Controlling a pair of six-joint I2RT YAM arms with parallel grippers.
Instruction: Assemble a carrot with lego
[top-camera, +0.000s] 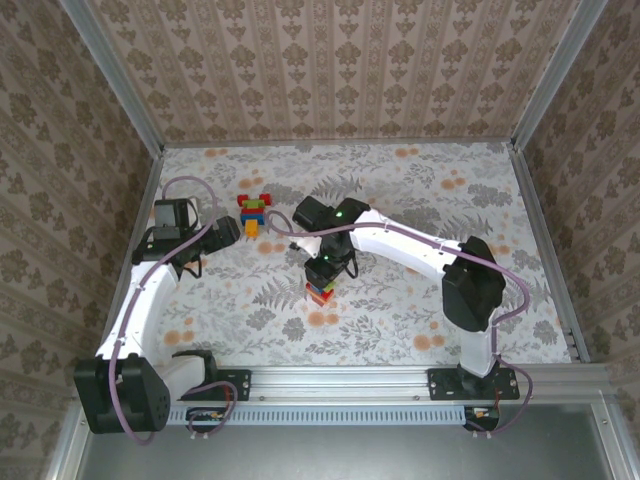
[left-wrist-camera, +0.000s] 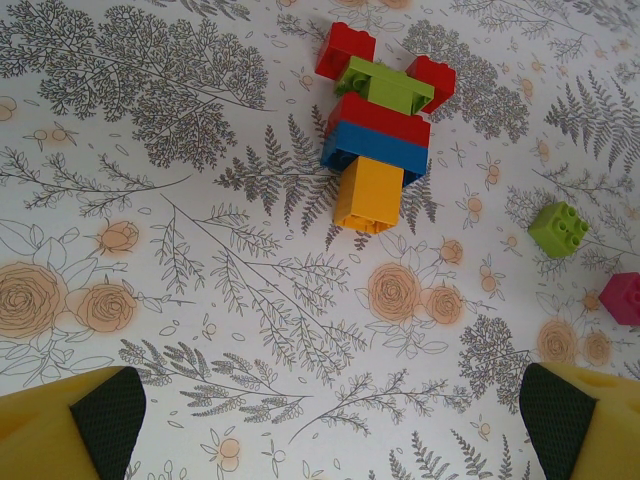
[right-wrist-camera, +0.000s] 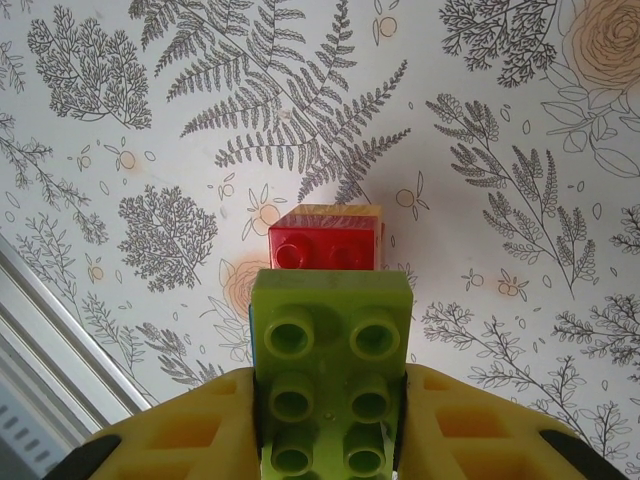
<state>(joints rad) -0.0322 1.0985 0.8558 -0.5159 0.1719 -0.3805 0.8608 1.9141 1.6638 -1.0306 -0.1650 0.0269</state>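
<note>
1. Right wrist: right fingers were clamped on a light green brick; a red brick was seen just beyond it.
2. Top external: a brick stack was seen at the right fingers, in the middle of the worktop.
3. Left wrist: left fingers were spread wide and empty; a lego build was laid flat ahead, with a loose green brick and a magenta brick apart at the right.

The far lego stack lies left of the near stack.
</note>
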